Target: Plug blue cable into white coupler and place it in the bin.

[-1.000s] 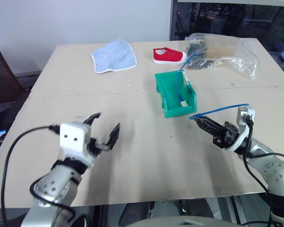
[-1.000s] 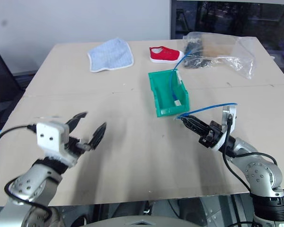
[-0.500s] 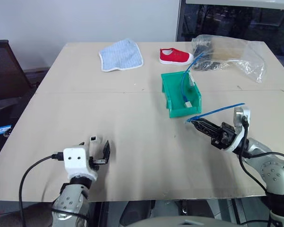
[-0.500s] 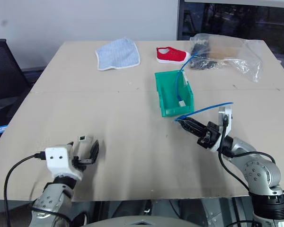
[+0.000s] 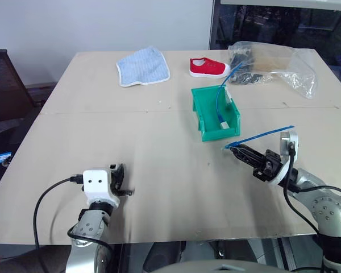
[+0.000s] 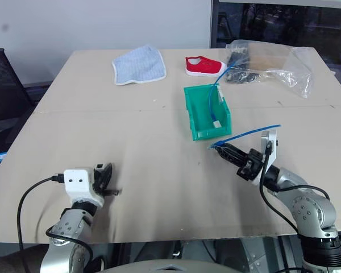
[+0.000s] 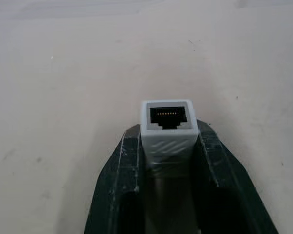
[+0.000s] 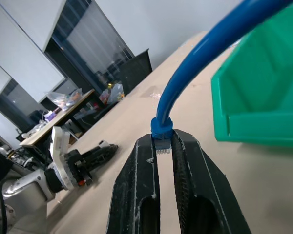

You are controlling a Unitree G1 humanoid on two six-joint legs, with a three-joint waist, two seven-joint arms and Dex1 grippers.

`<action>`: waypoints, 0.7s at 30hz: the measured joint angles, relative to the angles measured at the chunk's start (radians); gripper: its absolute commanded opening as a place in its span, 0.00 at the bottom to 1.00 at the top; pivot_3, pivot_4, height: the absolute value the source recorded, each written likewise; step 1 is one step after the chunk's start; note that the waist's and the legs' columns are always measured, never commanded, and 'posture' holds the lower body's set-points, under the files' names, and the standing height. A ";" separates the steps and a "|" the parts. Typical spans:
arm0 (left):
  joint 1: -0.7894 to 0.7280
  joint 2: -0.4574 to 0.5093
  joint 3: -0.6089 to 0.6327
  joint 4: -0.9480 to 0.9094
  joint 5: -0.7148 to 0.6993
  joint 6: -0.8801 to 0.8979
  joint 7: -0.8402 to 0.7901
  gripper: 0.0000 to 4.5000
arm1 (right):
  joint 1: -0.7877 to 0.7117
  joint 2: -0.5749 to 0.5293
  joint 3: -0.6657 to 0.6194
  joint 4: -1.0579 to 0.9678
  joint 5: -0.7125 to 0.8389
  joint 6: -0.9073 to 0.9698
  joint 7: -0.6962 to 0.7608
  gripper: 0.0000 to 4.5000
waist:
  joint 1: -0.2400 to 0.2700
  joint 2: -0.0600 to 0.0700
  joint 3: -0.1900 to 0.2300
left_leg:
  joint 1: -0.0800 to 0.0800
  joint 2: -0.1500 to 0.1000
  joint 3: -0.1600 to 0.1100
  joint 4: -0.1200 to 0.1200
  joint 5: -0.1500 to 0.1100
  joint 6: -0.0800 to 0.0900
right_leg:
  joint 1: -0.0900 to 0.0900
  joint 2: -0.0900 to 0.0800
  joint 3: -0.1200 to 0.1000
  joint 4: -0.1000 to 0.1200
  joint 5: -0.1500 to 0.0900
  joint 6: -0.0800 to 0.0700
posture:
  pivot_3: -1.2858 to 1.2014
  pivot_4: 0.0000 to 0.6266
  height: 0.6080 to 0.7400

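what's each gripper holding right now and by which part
The left gripper pinches the white coupler by its sides, socket facing outward. The right gripper clamps the blue cable at its plug end.

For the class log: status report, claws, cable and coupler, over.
Left claw shut on white coupler. Right claw shut on blue cable. Parts apart, green bin farther back, nothing blocking.

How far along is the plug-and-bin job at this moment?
Done: both parts are picked up. The left gripper is shut on the coupler, socket facing outward; the right gripper pinches the cable at its plug. They are far apart over the table. Left: joining them and placing them in the bin, which already holds another blue cable.
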 measured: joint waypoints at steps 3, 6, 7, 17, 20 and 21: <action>-0.068 0.044 -0.023 0.037 0.006 0.006 -0.031 0.12 | 0.000 0.000 0.000 -0.001 -0.009 0.000 0.000 0.00 | 0.003 0.000 0.000 | 0.000 0.000 -0.001 0.000 0.000 0.000 | 0.000 0.000 -0.001 0.000 0.000 0.000 | 0.52 0.24 1.00; -0.258 0.128 -0.123 0.150 -0.032 0.035 -0.210 0.12 | -0.019 -0.031 0.015 -0.003 -0.049 -0.007 0.015 0.00 | 0.008 0.001 0.000 | -0.001 -0.001 -0.002 0.001 0.000 0.000 | -0.001 0.005 -0.002 0.001 0.000 0.000 | 0.52 0.24 1.00; -0.362 0.156 -0.189 0.197 -0.054 0.042 -0.325 0.12 | -0.046 -0.052 0.030 -0.006 -0.076 -0.012 0.027 0.00 | 0.007 0.001 0.000 | 0.000 -0.001 -0.002 0.002 0.000 0.000 | 0.000 0.005 -0.002 0.001 0.001 -0.001 | 0.52 0.24 1.00; -0.840 0.298 -0.560 0.633 -0.086 -0.096 -1.108 0.12 | -0.219 -0.131 0.197 0.022 -0.372 -0.201 0.158 0.00 | -0.030 0.001 0.000 | -0.001 0.002 -0.001 -0.001 0.003 -0.005 | -0.003 0.008 0.000 0.002 0.001 -0.001 | 0.52 0.24 1.00; -0.964 0.251 -0.598 0.854 -0.038 -0.209 -1.204 0.12 | -0.245 -0.148 0.247 0.035 -0.443 -0.248 0.201 0.00 | -0.025 0.000 0.000 | -0.002 0.001 -0.001 0.001 0.003 -0.005 | -0.003 0.007 -0.001 0.002 0.001 -0.001 | 0.52 0.24 1.00; -0.996 0.234 -0.601 0.917 -0.025 -0.249 -1.226 0.12 | -0.247 -0.151 0.263 0.035 -0.461 -0.262 0.213 0.00 | -0.024 0.000 0.000 | -0.002 0.000 -0.001 0.001 0.003 -0.005 | -0.003 0.006 -0.001 0.002 0.001 0.000 | 0.52 0.24 1.00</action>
